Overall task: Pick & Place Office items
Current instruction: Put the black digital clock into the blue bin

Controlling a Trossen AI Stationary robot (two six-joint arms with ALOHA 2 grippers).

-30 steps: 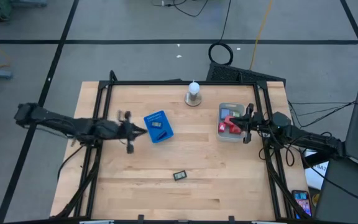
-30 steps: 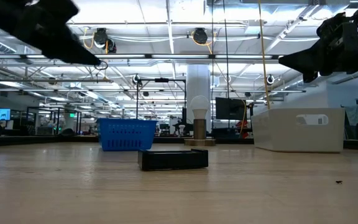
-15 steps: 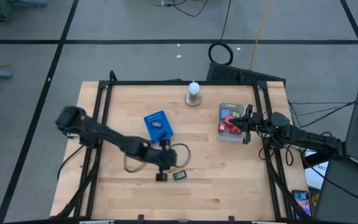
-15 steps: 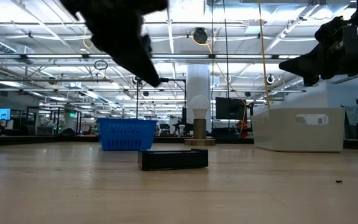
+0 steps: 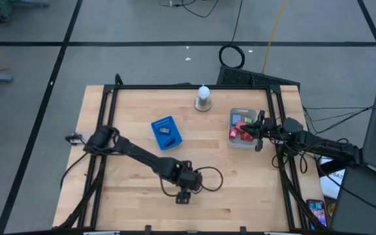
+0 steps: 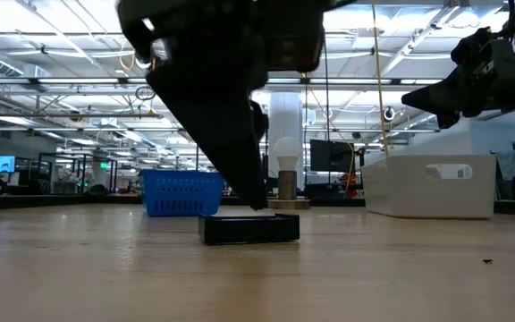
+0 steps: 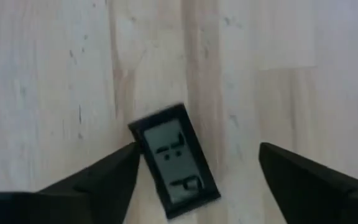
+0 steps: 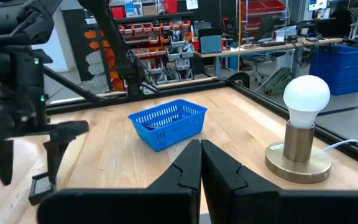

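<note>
A small black office item with a grey display (image 7: 174, 160) lies flat on the wooden table (image 5: 253, 196) near its front middle; the low view shows it as a dark slab (image 6: 249, 229). My left gripper (image 7: 197, 149) hangs over it, open and pointing steeply down, one finger on either side, and covers it in the high view (image 5: 183, 194). Whether a finger touches the item, I cannot tell. My right gripper (image 8: 200, 146) waits shut and level above the white bin (image 5: 241, 128), which holds red and other small pieces (image 5: 242, 132).
A blue basket (image 5: 166, 132) with a dark piece inside stands left of the table's centre. A white bulb on a round base (image 5: 203, 98) stands at the far edge. A black frame (image 5: 188, 86) runs round the table.
My left gripper has swung from beside the blue basket toward the table's right and near edge, come down and tipped from nearly level to steeply downward. It now stands over the black item, which has stayed where it was.
</note>
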